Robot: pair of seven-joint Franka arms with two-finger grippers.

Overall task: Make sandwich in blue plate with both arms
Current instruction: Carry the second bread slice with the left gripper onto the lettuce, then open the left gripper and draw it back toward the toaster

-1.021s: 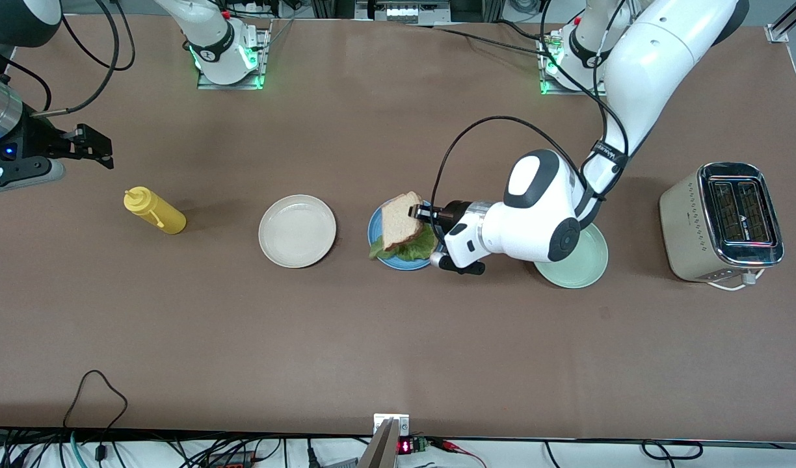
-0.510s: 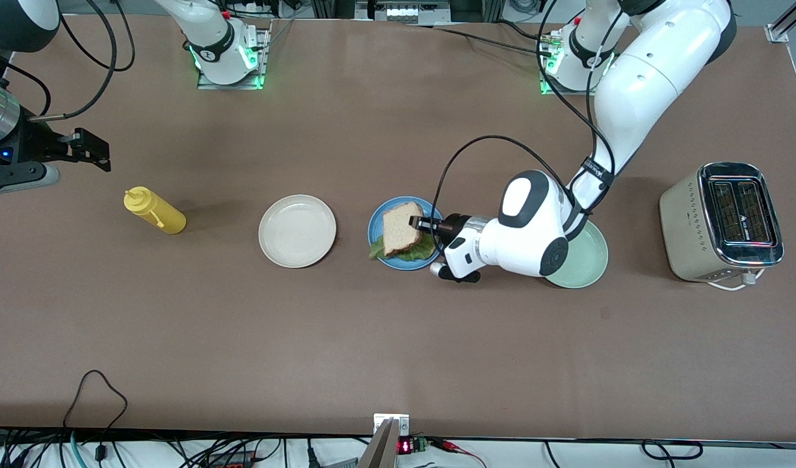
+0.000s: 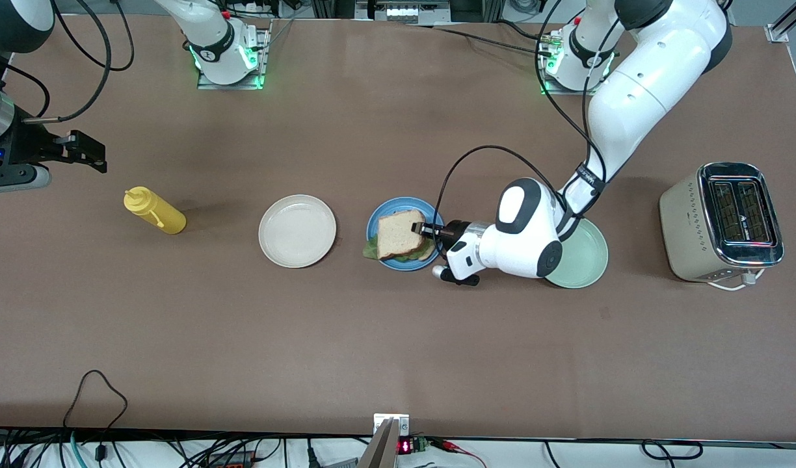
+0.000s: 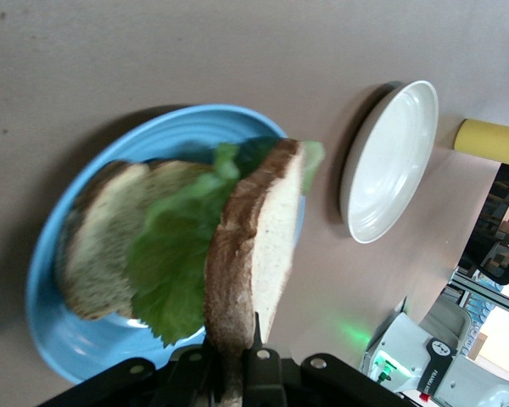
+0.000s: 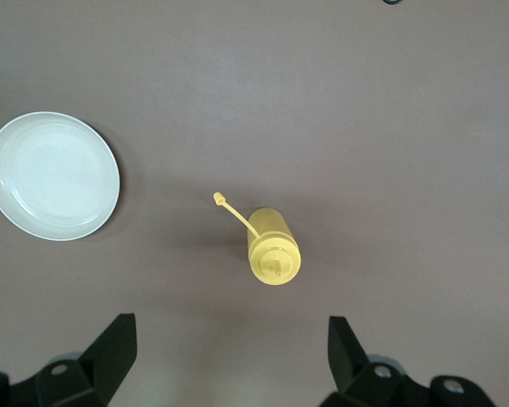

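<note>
Here the left gripper (image 3: 419,228) is clamped on the top toast slice (image 3: 398,235), still tilted over the lettuce (image 4: 182,254) on the blue plate (image 3: 375,221), while the right gripper (image 5: 229,356) waits with fingers wide apart over the yellow bottle (image 5: 271,248)

Both arms are glossy white tubes with rounded joints. The left arm (image 3: 638,84) has a black oval patch and a black round cap on its wrist housing, a black band with small white lettering on the forearm, and a thin black cable looping from there to the black left gripper (image 3: 416,228). The right arm (image 3: 8,140) shows a silver ribbed collar, a small blue light and black cables above the black right gripper (image 3: 102,156). Each base glows green on a metal plate.
</note>
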